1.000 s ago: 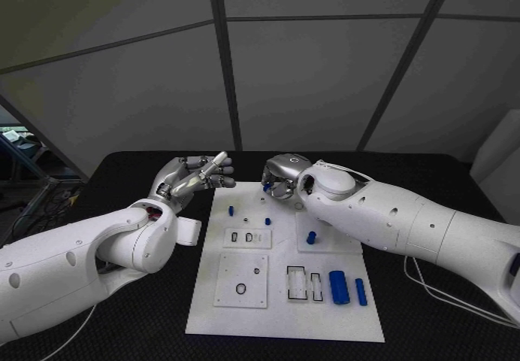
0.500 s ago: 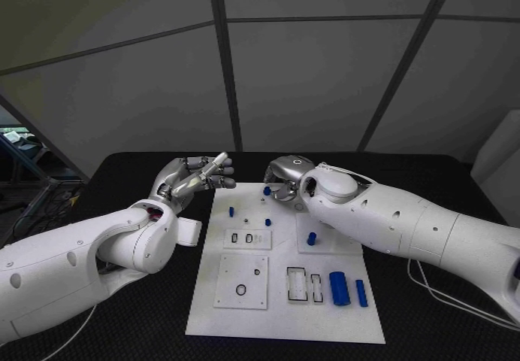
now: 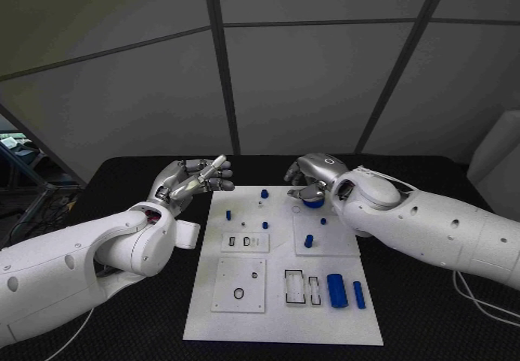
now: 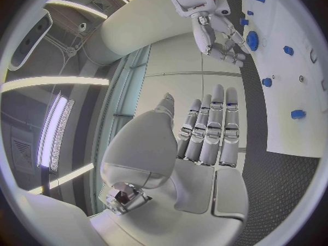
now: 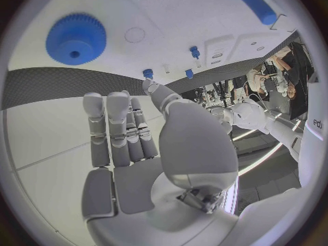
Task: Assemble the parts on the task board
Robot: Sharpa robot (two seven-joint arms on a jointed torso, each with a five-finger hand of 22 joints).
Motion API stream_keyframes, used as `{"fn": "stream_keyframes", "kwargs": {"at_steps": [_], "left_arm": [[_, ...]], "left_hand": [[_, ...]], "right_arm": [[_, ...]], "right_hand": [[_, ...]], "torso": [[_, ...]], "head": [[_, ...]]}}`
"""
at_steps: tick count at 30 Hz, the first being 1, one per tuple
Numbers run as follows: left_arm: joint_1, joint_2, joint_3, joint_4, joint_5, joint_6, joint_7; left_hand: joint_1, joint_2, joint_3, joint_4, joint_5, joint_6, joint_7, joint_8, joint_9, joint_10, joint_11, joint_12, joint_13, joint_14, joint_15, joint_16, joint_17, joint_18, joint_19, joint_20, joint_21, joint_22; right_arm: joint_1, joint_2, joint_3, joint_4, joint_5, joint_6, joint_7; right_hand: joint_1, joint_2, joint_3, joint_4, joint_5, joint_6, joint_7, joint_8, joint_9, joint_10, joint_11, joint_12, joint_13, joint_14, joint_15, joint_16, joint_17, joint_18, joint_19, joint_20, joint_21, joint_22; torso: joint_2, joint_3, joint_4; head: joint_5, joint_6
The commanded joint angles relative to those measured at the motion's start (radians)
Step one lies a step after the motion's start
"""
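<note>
silver left hand (image 3: 198, 177) hovers empty, fingers straight, off the task board's (image 3: 282, 320) far-left corner. right hand (image 3: 311, 179) hangs released just over the blue gear (image 5: 76, 39) at the far edge; next, i'd judge, close on it.

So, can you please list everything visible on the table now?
flat white task board: one, white, middle of black table.
toothed blue gear: one, blue, board's far side, under right hand.
long blue cylinders: two, blue, board's near right, side by side.
small blue pegs: about five, blue, board's far half.
thin black ring: one, black, board's near left.
left hand: one, silver, beside board's far left corner, empty.
right hand: one, silver, above gear, empty.
</note>
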State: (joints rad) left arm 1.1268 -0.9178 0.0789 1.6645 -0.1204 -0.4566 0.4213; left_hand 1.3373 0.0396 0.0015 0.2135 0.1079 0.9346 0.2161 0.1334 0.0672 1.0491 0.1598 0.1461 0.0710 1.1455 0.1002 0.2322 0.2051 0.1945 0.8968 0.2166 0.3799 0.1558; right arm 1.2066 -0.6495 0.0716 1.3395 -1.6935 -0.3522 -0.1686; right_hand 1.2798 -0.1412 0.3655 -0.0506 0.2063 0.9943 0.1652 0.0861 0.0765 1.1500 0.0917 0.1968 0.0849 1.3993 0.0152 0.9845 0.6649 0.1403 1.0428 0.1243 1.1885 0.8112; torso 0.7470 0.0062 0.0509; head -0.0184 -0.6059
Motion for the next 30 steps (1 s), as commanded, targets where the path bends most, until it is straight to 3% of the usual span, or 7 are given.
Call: {"fn": "stream_keyframes", "kwargs": {"at_steps": [1,3,5,7,9,19,30], "left_arm": [[0.002,-0.001,0.001,0.003,-0.007,0.017,0.009],[0.002,-0.001,0.001,0.002,-0.007,0.018,0.009],[0.002,-0.002,0.001,0.002,-0.007,0.018,0.009],[0.001,-0.002,0.001,0.0,-0.007,0.019,0.008],[0.001,-0.002,0.0,-0.001,-0.007,0.019,0.008],[0.001,0.004,0.0,-0.009,-0.007,0.019,0.006],[0.001,0.006,0.0,-0.013,-0.007,0.018,0.007]], "left_hand": [[0.009,0.002,-0.003,-0.004,0.0,0.005,0.005,-0.004,-0.001,0.003,0.002,-0.005,-0.001,0.003,0.005,-0.003,0.002,-0.011,0.008,0.002,0.001,-0.001],[0.009,0.002,-0.003,-0.004,0.0,0.005,0.005,-0.004,-0.001,0.003,0.002,-0.005,-0.001,0.003,0.005,-0.003,0.002,-0.011,0.008,0.002,0.001,-0.001],[0.009,0.002,-0.003,-0.004,0.0,0.006,0.005,-0.005,-0.001,0.004,0.001,-0.005,-0.001,0.003,0.005,-0.004,0.002,-0.011,0.008,0.002,0.0,-0.001],[0.009,0.002,-0.003,-0.004,0.0,0.006,0.005,-0.005,-0.001,0.004,0.001,-0.005,-0.001,0.003,0.005,-0.004,0.002,-0.011,0.008,0.002,0.0,-0.001],[0.009,0.002,-0.003,-0.004,0.0,0.006,0.005,-0.005,-0.001,0.004,0.001,-0.005,-0.001,0.003,0.005,-0.004,0.002,-0.011,0.008,0.002,0.0,-0.001],[0.01,0.002,-0.003,-0.005,0.0,0.007,0.004,-0.005,0.0,0.005,0.001,-0.005,-0.001,0.003,0.005,-0.005,0.003,-0.011,0.008,0.002,0.0,-0.002],[0.01,0.002,-0.003,-0.005,0.0,0.007,0.004,-0.005,0.0,0.005,0.001,-0.005,-0.001,0.002,0.005,-0.006,0.003,-0.011,0.007,0.002,0.0,-0.002]], "right_arm": [[0.002,-0.051,0.0,0.045,0.149,-0.033,-0.026],[0.002,-0.092,0.001,0.065,0.223,-0.006,-0.04],[0.002,-0.12,0.001,0.069,0.276,0.022,-0.047],[0.002,-0.14,0.001,0.064,0.315,0.05,-0.051],[0.002,-0.151,0.0,0.056,0.338,0.072,-0.056],[0.001,-0.13,0.0,0.011,0.37,0.146,-0.089],[0.001,-0.088,0.001,-0.029,0.355,0.176,-0.102]], "right_hand": [[-0.015,-0.017,-0.016,0.017,0.003,0.016,-0.013,0.009,0.001,0.133,-0.026,0.074,0.034,0.017,-0.022,0.027,0.036,0.005,0.038,-0.01,0.018,0.038],[-0.029,-0.043,-0.064,0.036,0.028,0.025,-0.039,0.017,0.002,0.242,-0.057,0.183,0.109,0.065,-0.053,0.133,0.181,-0.013,0.111,-0.039,0.067,0.124],[-0.027,-0.052,-0.11,0.051,0.033,0.005,-0.045,0.013,-0.002,0.314,-0.062,0.508,0.447,0.101,-0.058,0.255,0.36,-0.029,0.165,-0.053,0.105,0.192],[0.019,-0.017,-0.189,0.084,0.05,-0.026,-0.046,0.025,-0.001,0.283,-0.057,0.87,0.835,0.115,-0.061,0.35,0.487,-0.048,0.211,-0.041,0.139,0.25],[0.031,-0.009,-0.254,0.126,0.044,-0.06,-0.027,0.035,-0.003,0.26,-0.044,1.031,1.017,0.118,-0.043,0.404,0.569,-0.043,0.235,-0.048,0.16,0.292],[0.084,-0.015,-0.334,0.243,0.043,-0.147,0.001,0.056,-0.006,0.347,-0.015,1.265,1.329,0.157,-0.013,0.551,0.828,-0.08,0.343,-0.013,0.255,0.472],[0.108,0.003,-0.331,0.257,0.053,-0.137,0.0,0.078,-0.003,0.367,-0.013,1.3,1.379,0.166,-0.009,0.574,0.878,-0.086,0.36,-0.008,0.272,0.504]], "torso": [[-0.002,0.0047,-0.01],[-0.002,0.0058,-0.0118],[-0.003,0.0068,-0.0139],[-0.003,0.0069,-0.0146],[-0.002,0.0063,-0.0131],[0.001,0.0033,-0.0073],[0.0,0.0035,-0.0081]], "head": [[-0.003,0.002],[-0.003,0.003],[-0.002,0.004],[-0.005,0.008],[-0.007,0.009],[-0.014,0.006],[-0.012,0.001]]}}
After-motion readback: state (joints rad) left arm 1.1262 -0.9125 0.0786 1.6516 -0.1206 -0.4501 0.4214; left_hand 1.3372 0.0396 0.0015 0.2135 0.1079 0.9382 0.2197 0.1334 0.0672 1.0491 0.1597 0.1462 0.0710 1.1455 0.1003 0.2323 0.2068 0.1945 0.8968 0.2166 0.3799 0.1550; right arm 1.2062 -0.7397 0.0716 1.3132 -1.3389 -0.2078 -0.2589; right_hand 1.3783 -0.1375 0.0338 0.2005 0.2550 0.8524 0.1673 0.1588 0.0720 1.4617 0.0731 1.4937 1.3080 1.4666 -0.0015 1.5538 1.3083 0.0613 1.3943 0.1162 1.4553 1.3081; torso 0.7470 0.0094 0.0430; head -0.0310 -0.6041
